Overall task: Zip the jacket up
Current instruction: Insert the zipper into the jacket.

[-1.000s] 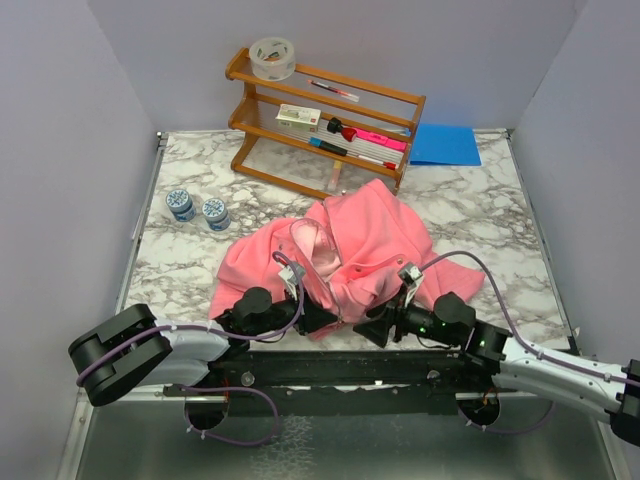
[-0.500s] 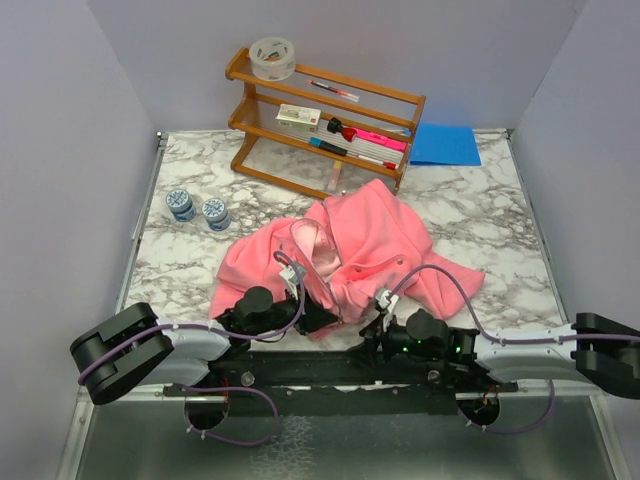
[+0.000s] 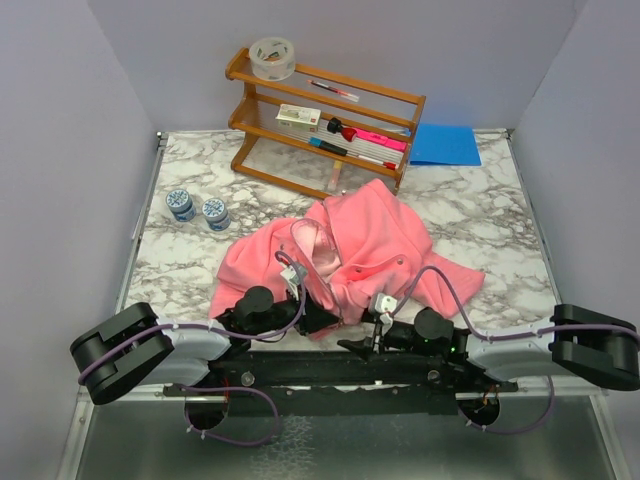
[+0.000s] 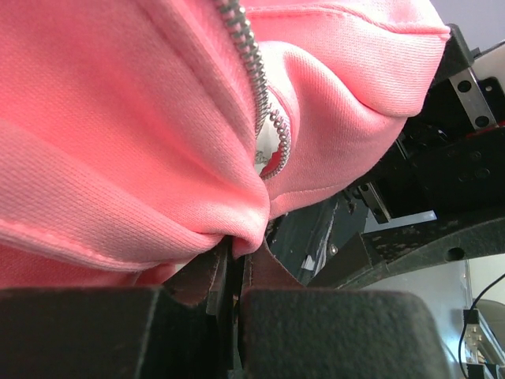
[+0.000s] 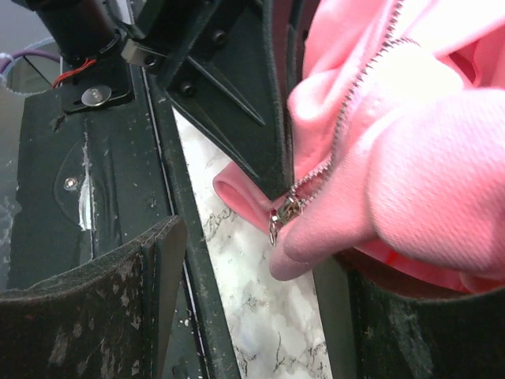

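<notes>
The pink jacket (image 3: 365,240) lies crumpled in the middle of the marble table, its front open. My left gripper (image 3: 325,318) is at its near hem. In the left wrist view the jaws (image 4: 234,264) are shut on a fold of the pink hem (image 4: 118,142), with the zipper teeth (image 4: 256,87) running just above. My right gripper (image 3: 352,343) lies low just right of it, pointing left. In the right wrist view it (image 5: 252,268) is open. The metal zipper slider (image 5: 282,215) hangs at the bottom of the jacket (image 5: 426,150) between the fingers, touching neither.
A wooden rack (image 3: 325,120) with pens and a tape roll (image 3: 272,58) stands at the back. A blue sheet (image 3: 445,145) lies back right. Two small jars (image 3: 197,207) stand at the left. The black base rail (image 3: 330,370) runs along the table's near edge, close under both grippers.
My right gripper has moved left and down along the near edge to the jacket's bottom hem, and its forearm has swung out to the right. The left gripper has held still.
</notes>
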`<state>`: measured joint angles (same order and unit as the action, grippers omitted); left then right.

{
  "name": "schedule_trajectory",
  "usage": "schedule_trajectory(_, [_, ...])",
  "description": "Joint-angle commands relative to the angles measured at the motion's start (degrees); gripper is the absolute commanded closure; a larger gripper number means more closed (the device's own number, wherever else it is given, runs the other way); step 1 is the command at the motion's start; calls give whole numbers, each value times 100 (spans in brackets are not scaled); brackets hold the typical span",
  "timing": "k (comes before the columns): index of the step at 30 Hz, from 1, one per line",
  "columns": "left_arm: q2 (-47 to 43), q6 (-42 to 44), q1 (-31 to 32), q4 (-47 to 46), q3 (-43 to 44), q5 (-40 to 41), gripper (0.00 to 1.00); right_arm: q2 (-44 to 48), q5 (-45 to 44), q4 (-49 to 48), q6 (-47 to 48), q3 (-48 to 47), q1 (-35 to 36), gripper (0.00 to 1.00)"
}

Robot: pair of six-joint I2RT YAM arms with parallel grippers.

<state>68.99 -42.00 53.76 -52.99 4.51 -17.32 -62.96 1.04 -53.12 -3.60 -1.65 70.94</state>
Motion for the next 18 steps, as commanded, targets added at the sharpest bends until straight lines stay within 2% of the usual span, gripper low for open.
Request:
schedule_trajectory(1, [53, 33, 30, 79, 164, -188, 100, -130, 352, -361, 614, 85, 45, 30])
schedule_trajectory(8, [70, 63, 26, 79, 256, -239, 100, -775, 488, -300, 749, -323, 43, 32])
schedule_trajectory(14, [138, 12, 21, 79, 313, -278, 100, -519, 291, 99, 1095, -365, 44, 33])
schedule_trajectory(18, [140, 23, 21, 79, 315, -306, 100, -551, 140, -375, 1058, -65, 47, 34])
